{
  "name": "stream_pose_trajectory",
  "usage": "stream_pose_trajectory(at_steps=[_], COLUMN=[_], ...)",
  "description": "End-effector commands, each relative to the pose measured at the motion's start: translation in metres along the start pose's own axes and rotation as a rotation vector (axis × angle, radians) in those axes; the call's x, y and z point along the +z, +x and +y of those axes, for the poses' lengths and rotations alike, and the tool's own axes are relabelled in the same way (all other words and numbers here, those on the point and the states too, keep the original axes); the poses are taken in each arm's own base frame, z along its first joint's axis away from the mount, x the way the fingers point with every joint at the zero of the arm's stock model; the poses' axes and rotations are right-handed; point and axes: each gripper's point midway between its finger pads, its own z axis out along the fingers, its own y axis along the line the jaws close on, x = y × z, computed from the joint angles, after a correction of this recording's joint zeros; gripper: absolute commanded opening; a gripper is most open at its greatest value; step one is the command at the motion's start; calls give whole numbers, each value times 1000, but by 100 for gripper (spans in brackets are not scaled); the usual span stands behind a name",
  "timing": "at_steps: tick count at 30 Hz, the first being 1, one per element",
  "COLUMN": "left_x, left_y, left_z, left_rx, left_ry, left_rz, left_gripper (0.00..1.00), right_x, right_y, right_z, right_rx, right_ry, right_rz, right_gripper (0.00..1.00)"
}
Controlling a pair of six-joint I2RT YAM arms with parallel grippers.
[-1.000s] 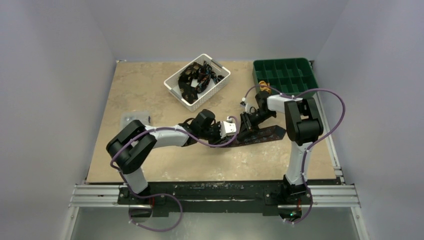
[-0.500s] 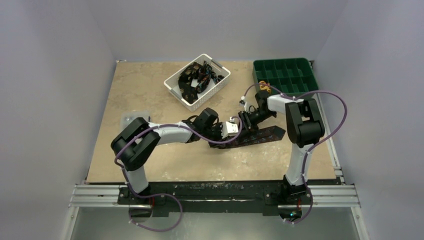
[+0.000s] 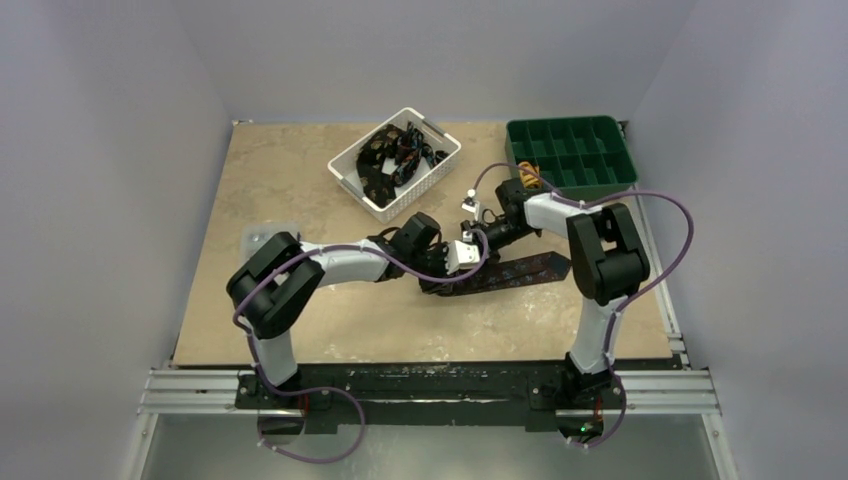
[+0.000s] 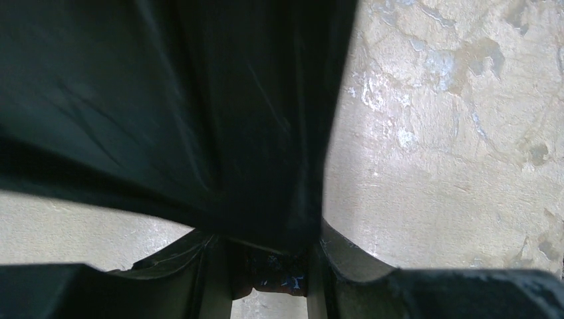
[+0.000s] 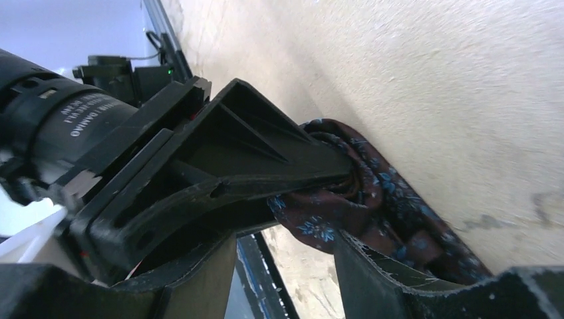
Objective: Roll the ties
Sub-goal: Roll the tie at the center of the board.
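The left hand (image 4: 269, 276) pinches the rolled end of the tie (image 3: 525, 268), whose flat length lies across the middle of the table (image 3: 300, 180). The right hand (image 5: 282, 272) is half open at that roll, closing on it. It should probably close on the coil squarely and turn it with edges aligned and the tail taut. More ties (image 3: 395, 155) fill the white basket (image 3: 425, 190) beyond.

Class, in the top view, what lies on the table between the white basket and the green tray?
Nothing: the top view shows only bare table, with part of the right arm above it, between the basket and the tray.
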Motion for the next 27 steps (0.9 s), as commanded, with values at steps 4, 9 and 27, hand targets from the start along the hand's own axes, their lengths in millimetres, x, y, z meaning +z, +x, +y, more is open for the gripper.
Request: stream_pose_trajectory(at_steps=[4, 9, 27], left_x=[3, 2, 0], left_y=[55, 56, 58], left_z=[-6, -6, -7], left_rx=[-50, -44, -40], left_ry=[5, 2, -2], left_rz=[187, 188, 189], left_gripper=[26, 27, 28], right_x=[24, 28, 10], right_y=[8, 10, -10], right_z=[-2, -26, -13], right_rx=[16, 15, 32], right_ry=[-14, 63, 112], right_rz=[26, 56, -12], right_gripper=[48, 28, 62])
